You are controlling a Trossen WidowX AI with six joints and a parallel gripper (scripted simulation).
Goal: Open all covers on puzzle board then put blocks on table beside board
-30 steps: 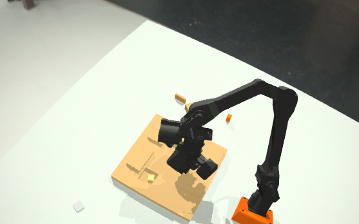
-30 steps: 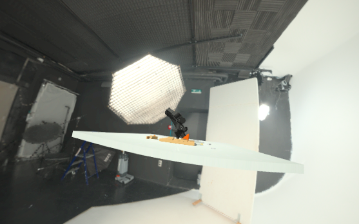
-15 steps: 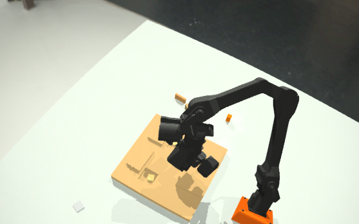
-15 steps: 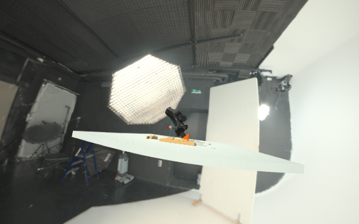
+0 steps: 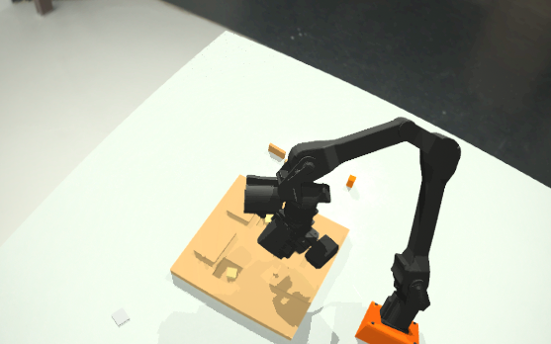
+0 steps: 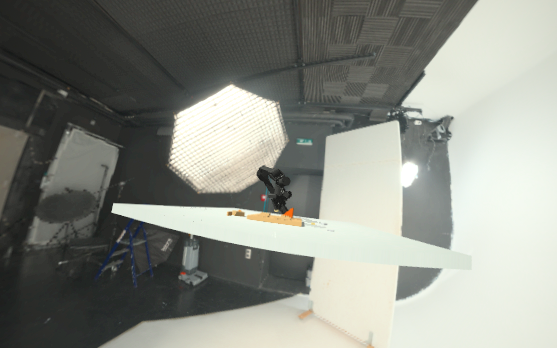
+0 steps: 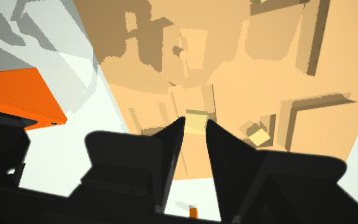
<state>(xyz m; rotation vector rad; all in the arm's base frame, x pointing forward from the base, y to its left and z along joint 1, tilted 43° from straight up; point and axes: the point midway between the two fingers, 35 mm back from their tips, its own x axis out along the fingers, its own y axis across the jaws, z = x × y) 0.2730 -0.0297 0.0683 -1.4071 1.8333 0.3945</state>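
Note:
My gripper (image 7: 195, 122) is shut on a pale yellow block (image 7: 197, 123), held over a well in the tan puzzle board (image 5: 246, 301) (image 6: 274, 219) (image 7: 260, 80). In the top view the arm hides the held block. A second yellow block (image 5: 231, 273) sits in an uncovered well; its edge shows at the top of the wrist view. A third yellow block (image 5: 269, 218) (image 7: 258, 136) sits tilted in its uncovered well, right of the fingers in the wrist view. Two raised tan covers, one (image 5: 215, 244) larger and one (image 5: 240, 213) (image 7: 320, 127) smaller, lie beside these wells.
A small peg (image 7: 182, 53) stands on the board. Beyond the board lie a tan-orange piece (image 5: 276, 150) and a small orange block (image 5: 351, 181) (image 7: 193, 213). A grey-white tile (image 5: 121, 317) lies at the lower left. The orange arm base (image 5: 387, 326) (image 7: 17, 95) stands beside the board.

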